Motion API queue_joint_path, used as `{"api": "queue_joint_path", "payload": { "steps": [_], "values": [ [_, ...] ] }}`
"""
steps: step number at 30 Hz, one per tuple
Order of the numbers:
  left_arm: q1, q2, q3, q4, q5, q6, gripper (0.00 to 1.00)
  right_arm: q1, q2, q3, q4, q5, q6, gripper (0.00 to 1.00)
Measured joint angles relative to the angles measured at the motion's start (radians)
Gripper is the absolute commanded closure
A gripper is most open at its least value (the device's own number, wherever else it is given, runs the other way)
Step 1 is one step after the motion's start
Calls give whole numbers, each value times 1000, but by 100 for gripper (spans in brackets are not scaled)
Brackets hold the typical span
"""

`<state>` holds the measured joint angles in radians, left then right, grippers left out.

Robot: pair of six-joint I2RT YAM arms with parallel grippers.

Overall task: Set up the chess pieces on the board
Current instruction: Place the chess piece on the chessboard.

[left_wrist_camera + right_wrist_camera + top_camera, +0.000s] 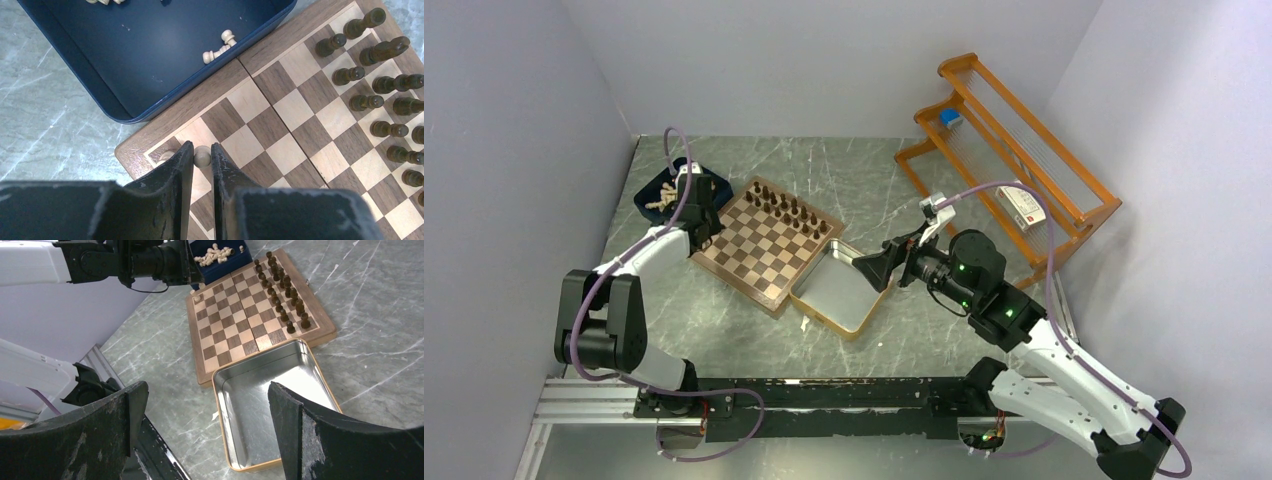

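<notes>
My left arm reaches far-left, its pincer (202, 146) pinched narrow on a round-headed pale pawn (202, 156) at the checkered wooden board (260, 55) corner. My right pincer (207, 390) hangs wide over the shiny metal tin (272, 385).

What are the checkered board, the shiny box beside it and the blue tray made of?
Checkered square board: wood, visible grain, satin finish. Shallow silver box: probably thin metal, reflective, gold rim. Navy tray: smooth, slightly glossy; plastic or painted metal, unclear.
</notes>
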<state>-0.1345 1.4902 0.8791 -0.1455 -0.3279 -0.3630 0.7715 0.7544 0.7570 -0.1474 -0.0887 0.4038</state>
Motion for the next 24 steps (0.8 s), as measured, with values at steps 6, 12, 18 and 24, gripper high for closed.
{"api": "queue_joint_path", "payload": {
  "steps": [6, 12, 18, 24],
  "values": [
    [0, 2, -8, 37, -8, -1, 78, 0, -7, 2, -1, -1, 4, 6],
    [0, 41, -8, 53, -13, -2, 77, 0, -9, 4, -6, 0, 5, 6],
    [0, 62, -11, 54, -18, -2, 77, 0, -25, 11, -21, 7, 5, 6],
    [0, 70, -11, 60, -29, -1, 76, 0, -35, 14, -27, 13, 4, 5]
  ]
}}
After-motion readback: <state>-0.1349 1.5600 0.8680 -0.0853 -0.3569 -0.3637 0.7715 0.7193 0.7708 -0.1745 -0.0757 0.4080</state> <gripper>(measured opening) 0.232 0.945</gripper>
